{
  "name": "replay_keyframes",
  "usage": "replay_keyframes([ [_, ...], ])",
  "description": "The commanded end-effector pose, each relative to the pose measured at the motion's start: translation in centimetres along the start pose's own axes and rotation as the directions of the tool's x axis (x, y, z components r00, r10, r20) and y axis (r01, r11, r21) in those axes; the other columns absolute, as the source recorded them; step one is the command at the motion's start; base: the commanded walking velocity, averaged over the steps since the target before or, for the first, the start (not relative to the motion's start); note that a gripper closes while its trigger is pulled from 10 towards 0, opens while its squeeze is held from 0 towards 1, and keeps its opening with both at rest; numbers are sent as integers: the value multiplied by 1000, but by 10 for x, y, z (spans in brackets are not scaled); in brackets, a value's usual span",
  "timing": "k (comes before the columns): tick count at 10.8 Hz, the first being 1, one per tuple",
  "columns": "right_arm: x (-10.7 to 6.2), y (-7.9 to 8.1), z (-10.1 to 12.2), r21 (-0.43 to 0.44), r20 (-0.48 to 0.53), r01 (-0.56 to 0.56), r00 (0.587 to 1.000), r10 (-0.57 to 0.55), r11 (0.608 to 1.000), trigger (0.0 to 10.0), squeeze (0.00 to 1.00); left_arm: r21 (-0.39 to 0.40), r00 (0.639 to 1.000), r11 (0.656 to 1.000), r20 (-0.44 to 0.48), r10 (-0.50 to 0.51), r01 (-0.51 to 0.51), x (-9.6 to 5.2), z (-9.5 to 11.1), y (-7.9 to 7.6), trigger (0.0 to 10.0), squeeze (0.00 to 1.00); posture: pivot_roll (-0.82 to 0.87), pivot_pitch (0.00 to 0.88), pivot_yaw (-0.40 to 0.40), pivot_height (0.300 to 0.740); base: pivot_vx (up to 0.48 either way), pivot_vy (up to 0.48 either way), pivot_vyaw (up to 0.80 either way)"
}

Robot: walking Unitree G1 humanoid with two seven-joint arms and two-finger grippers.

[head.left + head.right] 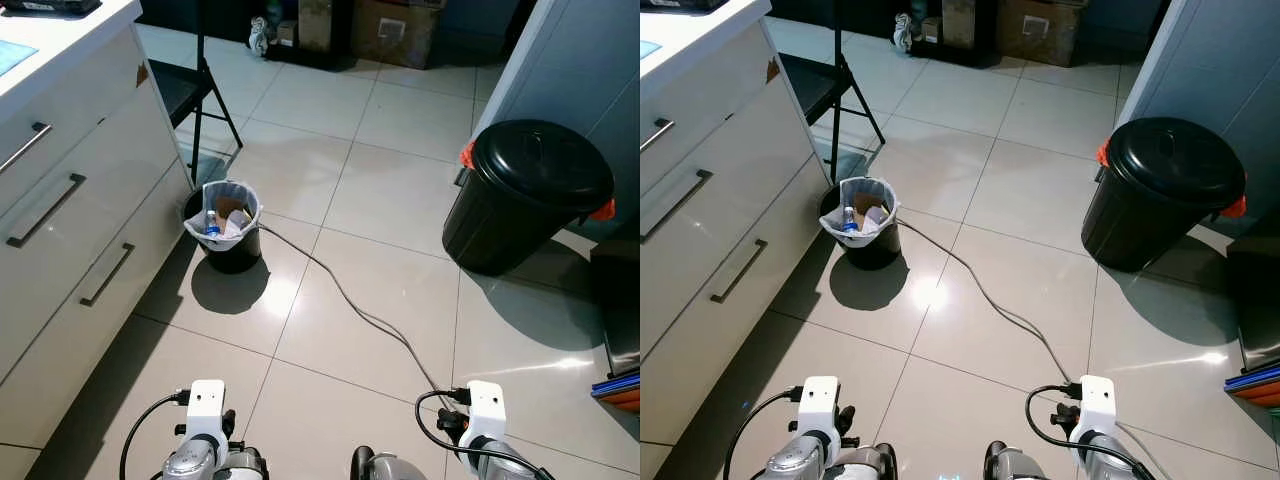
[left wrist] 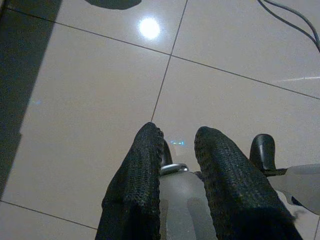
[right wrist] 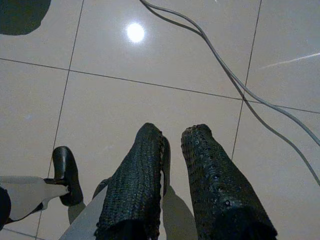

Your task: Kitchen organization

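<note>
So, robot stands on a shiny pale tile floor (image 1: 400,190) in a kitchen, looking down. Both arms low at the bottom of the head views, w/ white wrist blocks and black wires.

Left gripper (image 2: 177,137): two black bumpy fingers (image 2: 137,175) point down at the floor, small gap betw. the tips. Nothing held betw. them. Right gripper (image 3: 172,132): same, fingers (image 3: 212,175) near each other w/ a narrow gap, holding nothing. Both hang above bare tile, touching no object.

Small black bin (image 1: 227,228) w/ a white bag liner sits on the floor just beside the white drawers (image 1: 70,210). Inside it: a plastic bottle (image 1: 212,224) w/ a blue label, some brown and white trash. Label too small to read. Bin is ahead and to the robot's left, well apart from both grippers.

Big black bin (image 1: 525,195) w/ a round lid on, orange bits at its sides, stands to the right, near a grey-blue wall. No writing seen on it.

Grey cable (image 1: 350,300) runs across the floor from the small bin toward the right arm; also in the right wrist view (image 3: 235,80).

Drawers have long dark handles. Black folding chair (image 1: 195,85) stands behind the small bin. Cardboard box (image 1: 395,30) far back, has a pale label but can't read it. No brand names readable anywhere.
</note>
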State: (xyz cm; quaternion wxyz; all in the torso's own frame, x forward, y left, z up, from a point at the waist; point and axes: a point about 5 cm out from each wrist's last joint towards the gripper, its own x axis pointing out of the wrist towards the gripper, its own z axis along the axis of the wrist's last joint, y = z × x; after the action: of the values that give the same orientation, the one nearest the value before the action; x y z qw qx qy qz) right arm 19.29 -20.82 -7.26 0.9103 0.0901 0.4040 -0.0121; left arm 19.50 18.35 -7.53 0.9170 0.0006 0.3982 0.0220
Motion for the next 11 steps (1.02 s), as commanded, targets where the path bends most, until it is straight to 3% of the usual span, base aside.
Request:
replay_keyframes([
  [1,-1,-3,-5,17,-20,7,1000,-6,1000,10000,0,-9,1000,1000,-26,8,-8,-2,-9,0,10000,0,94,173,-28,740,0,0,0],
  [8,-1,-3,-3,2,-13,7,1000,-7,1000,10000,0,-12,1000,1000,-4,25,-26,-2,-5,4,10000,0,100,178,-26,740,0,0,0],
  [11,-1,-3,-3,3,-10,5,1000,-5,1000,10000,0,-11,1000,1000,-6,24,-24,-2,-6,4,10000,0,100,178,-27,740,0,0,800],
])
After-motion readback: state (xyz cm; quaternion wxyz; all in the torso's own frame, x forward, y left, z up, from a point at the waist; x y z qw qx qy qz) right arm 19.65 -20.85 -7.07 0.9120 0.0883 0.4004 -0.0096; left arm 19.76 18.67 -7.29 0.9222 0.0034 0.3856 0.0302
